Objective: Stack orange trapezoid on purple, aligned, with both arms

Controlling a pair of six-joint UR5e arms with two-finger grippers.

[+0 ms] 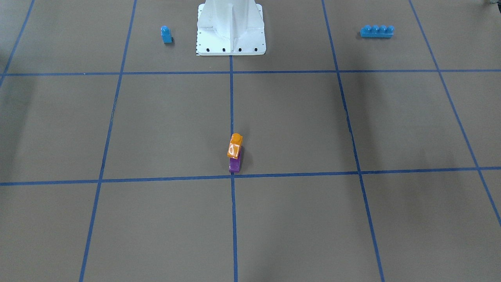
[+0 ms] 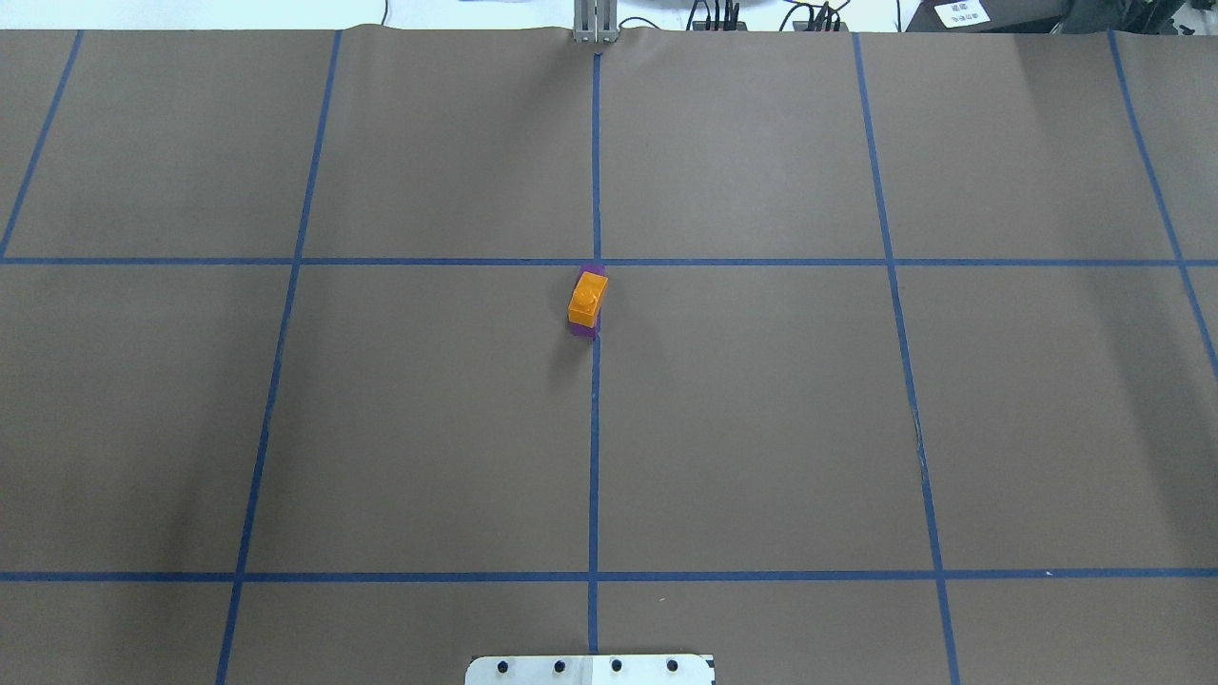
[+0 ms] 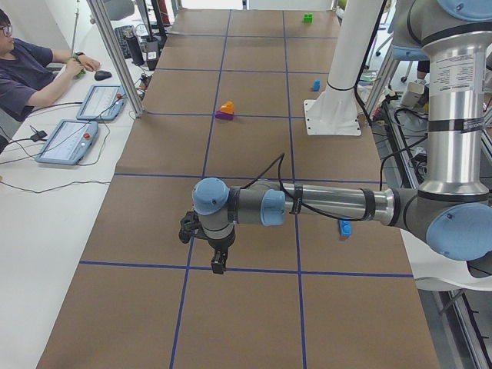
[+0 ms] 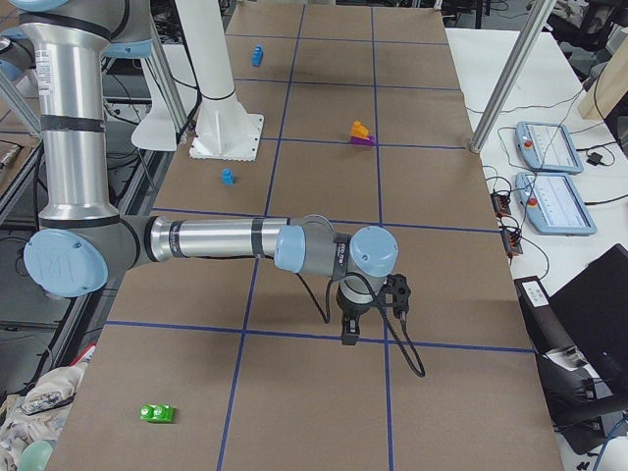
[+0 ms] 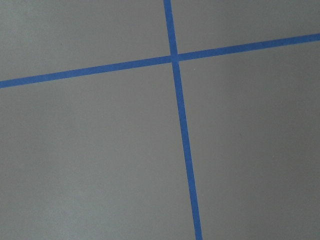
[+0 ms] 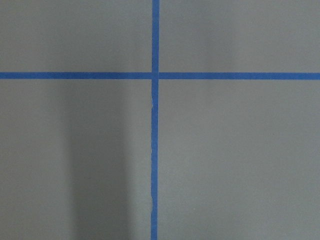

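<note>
The orange trapezoid (image 1: 235, 145) sits on the purple (image 1: 235, 165) block near the middle of the table (image 1: 117, 215), just beside a crossing of blue tape lines (image 1: 231, 98). From overhead only slivers of purple show past it. A white mark on the orange face is too small to read. The left gripper (image 3: 218, 261) and right gripper (image 4: 349, 332) hang well apart from the stack. They show only in the side views, so whether either is parted or closed cannot be told.
</note>
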